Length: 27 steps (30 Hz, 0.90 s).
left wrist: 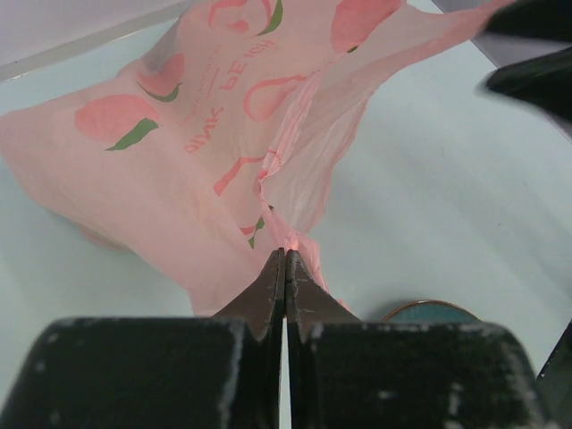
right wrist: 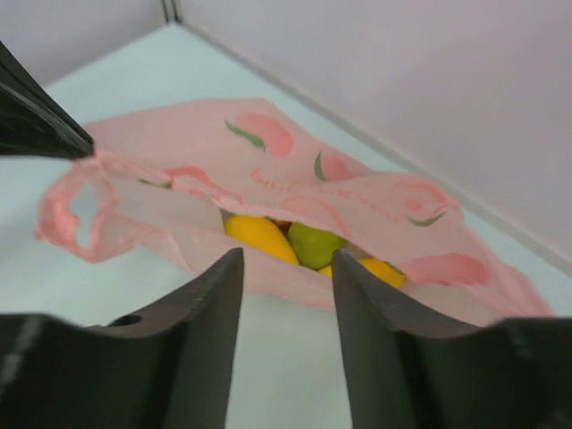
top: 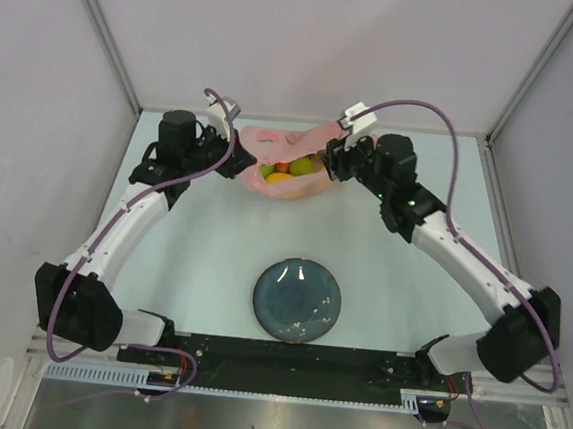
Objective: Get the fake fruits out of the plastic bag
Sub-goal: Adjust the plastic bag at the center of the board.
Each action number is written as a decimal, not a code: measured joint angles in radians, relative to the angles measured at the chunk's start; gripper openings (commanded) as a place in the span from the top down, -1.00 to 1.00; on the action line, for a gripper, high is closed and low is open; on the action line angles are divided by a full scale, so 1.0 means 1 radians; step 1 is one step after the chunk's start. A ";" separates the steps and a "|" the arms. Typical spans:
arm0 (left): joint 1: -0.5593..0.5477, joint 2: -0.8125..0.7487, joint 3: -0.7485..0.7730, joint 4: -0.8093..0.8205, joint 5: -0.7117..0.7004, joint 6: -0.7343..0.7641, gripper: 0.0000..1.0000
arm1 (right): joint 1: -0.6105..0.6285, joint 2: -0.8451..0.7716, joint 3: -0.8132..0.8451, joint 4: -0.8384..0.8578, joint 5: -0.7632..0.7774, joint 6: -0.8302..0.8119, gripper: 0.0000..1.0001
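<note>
The pink plastic bag point(top: 273, 139) lies at the back middle of the table, its mouth facing the near side. Inside it show fake fruits point(top: 282, 172): a yellow one point(right wrist: 259, 237), a green one point(right wrist: 315, 244) and another yellow one point(right wrist: 380, 269). My left gripper point(top: 237, 158) is shut on the bag's left edge point(left wrist: 295, 179), pinching a fold of film at its tips point(left wrist: 286, 256). My right gripper point(right wrist: 286, 264) stands open just in front of the bag's mouth, at its right side point(top: 323, 163), with nothing between the fingers.
A round dark blue-grey plate point(top: 296, 301) sits on the table nearer the arm bases, also partly seen as the plate point(left wrist: 429, 309) behind my left fingers. White walls close the table on the left, back and right.
</note>
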 measured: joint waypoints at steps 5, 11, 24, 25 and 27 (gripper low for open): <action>0.000 -0.006 0.012 0.003 -0.002 -0.023 1.00 | 0.016 0.222 0.014 0.008 -0.034 0.009 0.30; 0.000 -0.006 0.051 0.029 -0.005 -0.077 1.00 | 0.040 0.401 0.100 -0.001 -0.022 0.015 0.31; 0.003 -0.026 0.060 0.040 -0.005 -0.109 1.00 | 0.158 0.441 -0.085 -0.022 -0.010 0.028 0.28; 0.003 -0.029 0.055 0.039 -0.006 -0.109 1.00 | 0.176 0.434 -0.096 -0.023 -0.019 0.030 0.28; 0.003 -0.033 0.043 0.039 -0.009 -0.107 0.99 | 0.195 0.416 -0.100 -0.017 -0.024 0.029 0.28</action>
